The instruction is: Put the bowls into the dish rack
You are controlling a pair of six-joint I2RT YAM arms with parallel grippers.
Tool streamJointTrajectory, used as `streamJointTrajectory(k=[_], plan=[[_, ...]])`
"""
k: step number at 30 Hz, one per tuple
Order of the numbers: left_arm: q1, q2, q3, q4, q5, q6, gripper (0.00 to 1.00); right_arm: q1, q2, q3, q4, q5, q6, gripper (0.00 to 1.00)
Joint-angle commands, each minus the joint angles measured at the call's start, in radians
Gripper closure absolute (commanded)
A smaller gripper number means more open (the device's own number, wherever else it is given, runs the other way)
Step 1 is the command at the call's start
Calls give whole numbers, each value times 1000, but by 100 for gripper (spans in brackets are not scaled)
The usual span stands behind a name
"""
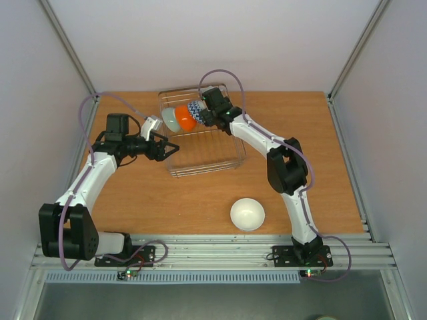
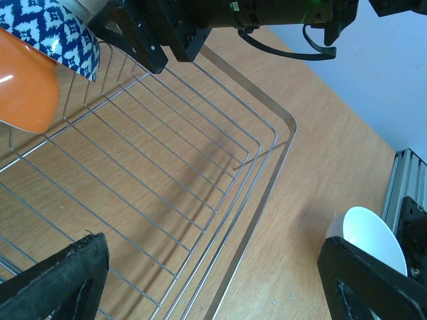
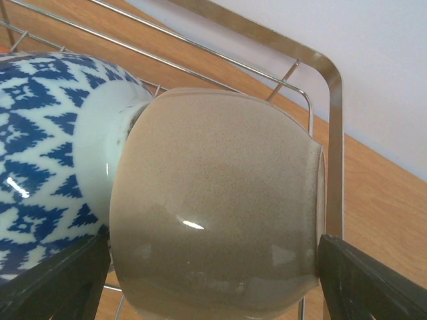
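Observation:
The wire dish rack (image 1: 207, 168) stands mid-table. Inside it, at its back left, a pale blue-green bowl (image 1: 170, 119), an orange bowl (image 1: 185, 118) and a blue-and-white zigzag bowl (image 1: 197, 109) stand on edge in a row. My right gripper (image 1: 212, 110) is over the rack's back. In the right wrist view its jaws (image 3: 213, 280) stand wide open around a cream bowl (image 3: 220, 200), which leans against the zigzag bowl (image 3: 40, 147). My left gripper (image 1: 170, 148) is open and empty at the rack's left side. A plain white bowl (image 1: 247, 215) sits on the table in front.
The left wrist view shows the rack's wire floor and rim (image 2: 267, 193), the orange bowl (image 2: 23, 80), the zigzag bowl (image 2: 53, 33), the right gripper (image 2: 167, 27) and the white bowl (image 2: 370, 233). Grey walls enclose the table on three sides.

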Motion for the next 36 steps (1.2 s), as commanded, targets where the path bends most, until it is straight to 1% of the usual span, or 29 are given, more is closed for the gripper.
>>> streamJointTrajectory(k=[1, 12, 20, 26, 30, 36], plan=[[1, -15, -9, 29, 8, 22, 14, 5, -64, -21, 32, -32, 20, 13], [1, -20, -8, 28, 7, 23, 14, 5, -108, -51, 37, -56, 37, 13], [1, -17, -8, 29, 8, 22, 14, 7, -222, -119, 31, -101, 62, 13], [1, -23, -7, 28, 2, 19, 14, 7, -308, -175, -40, -92, 91, 13], [1, -23, -7, 30, 2, 13, 14, 8, -405, -260, -109, -79, 140, 15], [1, -15, -9, 38, 16, 4, 15, 10, -605, -472, -194, -144, 277, 22]])
